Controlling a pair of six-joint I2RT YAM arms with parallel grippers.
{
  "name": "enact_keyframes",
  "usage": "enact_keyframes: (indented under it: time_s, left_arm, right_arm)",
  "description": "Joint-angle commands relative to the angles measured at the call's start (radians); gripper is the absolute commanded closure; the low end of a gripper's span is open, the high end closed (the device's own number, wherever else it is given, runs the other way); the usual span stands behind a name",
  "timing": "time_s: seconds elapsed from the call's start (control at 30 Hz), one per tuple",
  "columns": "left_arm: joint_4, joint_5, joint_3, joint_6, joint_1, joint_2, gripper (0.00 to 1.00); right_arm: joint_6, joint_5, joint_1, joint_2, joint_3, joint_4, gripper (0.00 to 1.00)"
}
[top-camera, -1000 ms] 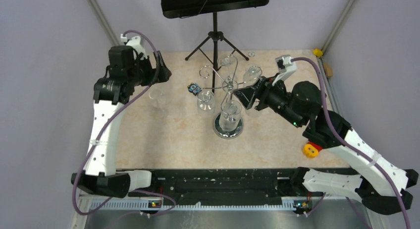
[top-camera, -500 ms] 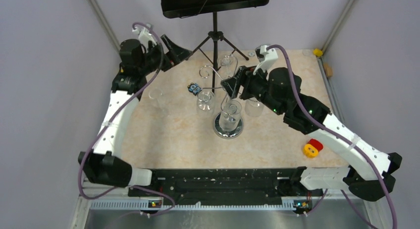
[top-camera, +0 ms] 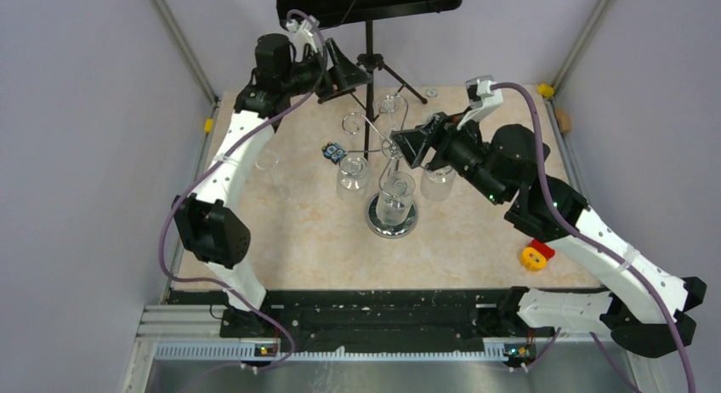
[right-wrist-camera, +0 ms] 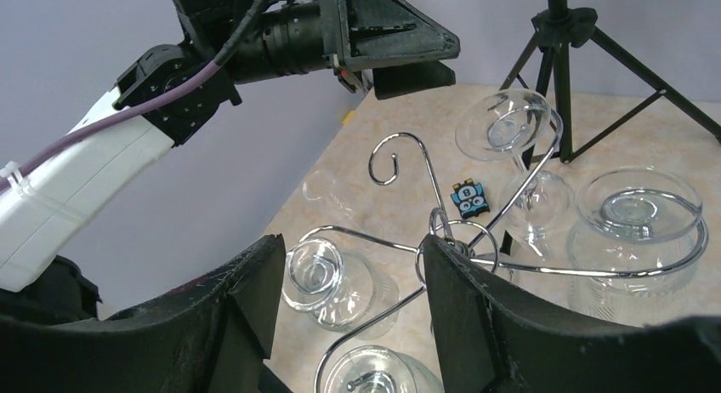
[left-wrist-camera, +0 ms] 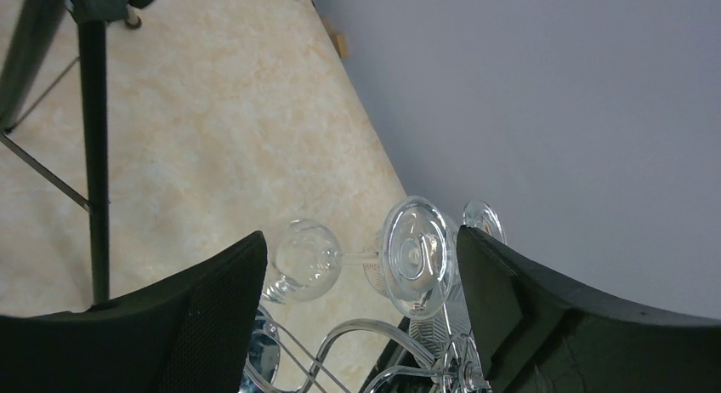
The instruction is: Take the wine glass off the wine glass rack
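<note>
The chrome wine glass rack (top-camera: 392, 216) stands mid-table, with wine glasses hanging upside down from its curled arms (top-camera: 351, 176) (top-camera: 396, 193) (top-camera: 437, 182). My left gripper (top-camera: 357, 74) hovers high behind the rack, open. In the left wrist view, one hanging wine glass, its foot (left-wrist-camera: 414, 257) toward the camera, lies beyond the gap of the gripper (left-wrist-camera: 361, 244), apart from both fingers. My right gripper (top-camera: 401, 145) sits open beside the rack's top hub (right-wrist-camera: 451, 236). In the right wrist view a hanging glass (right-wrist-camera: 327, 278) shows beyond the gap of the gripper (right-wrist-camera: 353, 248), untouched.
A black tripod music stand (top-camera: 368, 61) rises right behind the rack, close to my left gripper. One clear glass (top-camera: 268, 163) rests on the table at the left. A small blue-black tag (top-camera: 333, 151) lies near the rack, and a yellow-red object (top-camera: 534, 255) sits front right.
My left arm has swung from the table's left side up and back to the rack's far side, its jaws narrowing slightly. My right gripper shifted a little by the rack top.
</note>
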Motion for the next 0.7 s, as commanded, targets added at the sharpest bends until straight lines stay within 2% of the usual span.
enact_keyframes:
  time_s: [0.0, 0.1, 0.27, 0.33, 0.67]
  left_arm:
    - [-0.009, 0.028, 0.018, 0.027, -0.040, 0.002, 0.15]
    - [-0.004, 0.022, 0.003, 0.031, -0.064, -0.002, 0.17]
    - [0.004, 0.035, -0.005, 0.017, -0.082, 0.012, 0.35]
    - [-0.004, 0.024, -0.007, 0.021, -0.085, 0.012, 0.38]
    - [0.007, 0.083, -0.027, 0.025, -0.102, 0.006, 0.41]
  right_arm:
    - [-0.009, 0.009, -0.003, -0.036, -0.031, 0.055, 0.38]
    - [-0.012, 0.011, -0.003, -0.044, -0.044, 0.067, 0.38]
    - [-0.015, 0.010, -0.004, -0.049, -0.047, 0.065, 0.38]
    - [-0.013, 0.010, -0.004, -0.053, -0.053, 0.064, 0.38]
    - [0.006, 0.028, -0.003, -0.075, -0.085, 0.080, 0.41]
